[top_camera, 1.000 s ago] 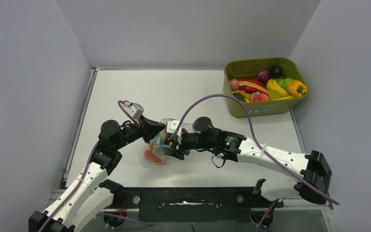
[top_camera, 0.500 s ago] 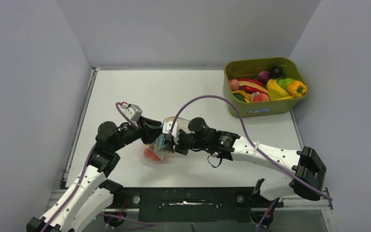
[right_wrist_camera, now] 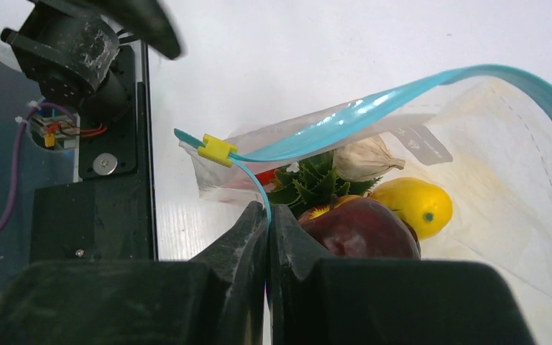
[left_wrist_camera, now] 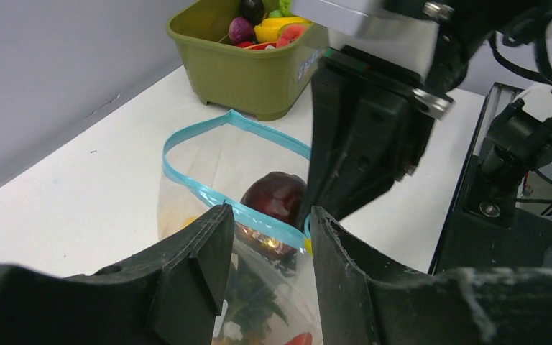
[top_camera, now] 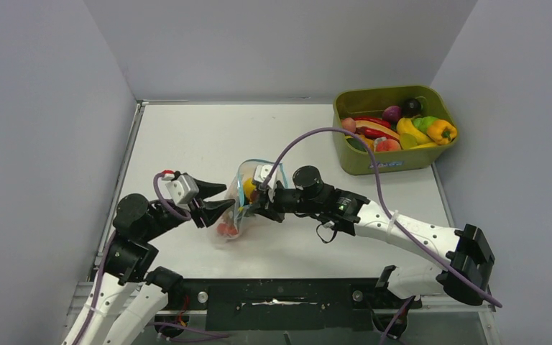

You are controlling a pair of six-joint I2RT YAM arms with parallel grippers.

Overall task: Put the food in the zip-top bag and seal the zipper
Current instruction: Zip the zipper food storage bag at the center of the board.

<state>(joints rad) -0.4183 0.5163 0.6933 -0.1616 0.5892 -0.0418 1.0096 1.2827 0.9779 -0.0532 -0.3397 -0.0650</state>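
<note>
Open zip-top bag (top_camera: 238, 212) upright on the surface, food (right_wrist_camera: 359, 226) inside.
Right jaws pinch its zipper (right_wrist_camera: 374, 108); left jaws spread just left, apparently not touching.

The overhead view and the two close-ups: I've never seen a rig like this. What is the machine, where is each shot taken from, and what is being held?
Two robot arms are bolted at the near edge of a white table. The wide picture looks down from above and behind them. Each close-up comes from a camera on one wrist, so that arm's own black fingers fill the bottom of the frame.

On the table are an olive-green tub of toy food and a clear zip-top bag. The bag holds a dark maroon piece, a yellow lemon, a garlic bulb and a pineapple's green crown.

The right gripper is shut on the teal zipper, and the bag's mouth gapes. The left gripper is open beside the bag and holds nothing.
</note>
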